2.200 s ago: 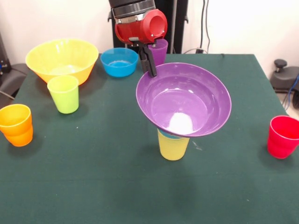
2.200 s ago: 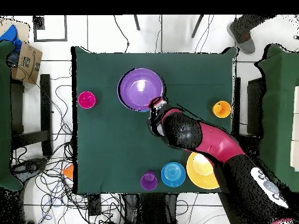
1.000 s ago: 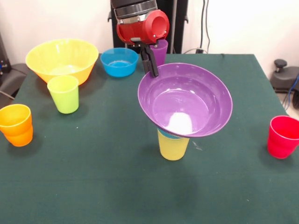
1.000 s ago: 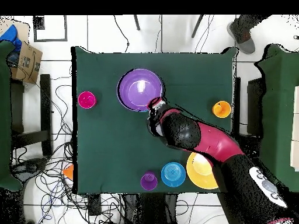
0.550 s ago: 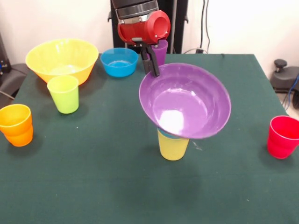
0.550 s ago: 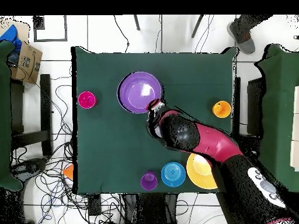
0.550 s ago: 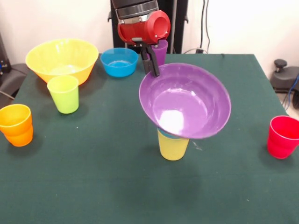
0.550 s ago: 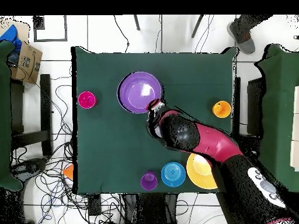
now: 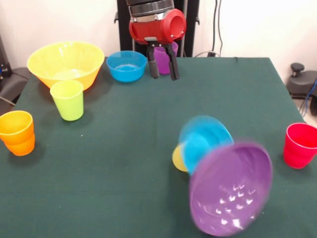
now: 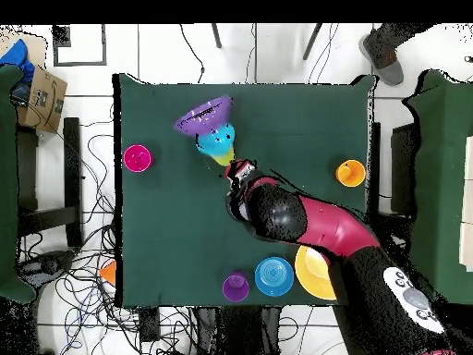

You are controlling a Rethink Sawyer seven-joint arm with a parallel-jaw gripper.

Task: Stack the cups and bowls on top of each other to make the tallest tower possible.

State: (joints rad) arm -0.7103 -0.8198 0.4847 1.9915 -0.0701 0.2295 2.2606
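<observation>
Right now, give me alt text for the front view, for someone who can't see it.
A toppled tower lies on the green table: purple bowl, blue bowl and yellow cup on their sides, blurred. The open gripper hangs at the far side, clear of them.

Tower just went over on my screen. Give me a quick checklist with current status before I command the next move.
1. Tower standing: not ok. The purple bowl, small blue bowl and yellow cup are tipped over near the table's front edge, blurred, likely in motion.
2. Pieces settled: cannot tell.
3. Purple bowl safely on the table: cannot tell; it sits close to the edge.
4. Gripper free: ok. It is open, empty and clear of the fallen pieces.
5. Spare pieces upright: ok. The lime green cup, orange cup, red cup, second blue bowl and yellow-orange bowl stand undisturbed.
</observation>
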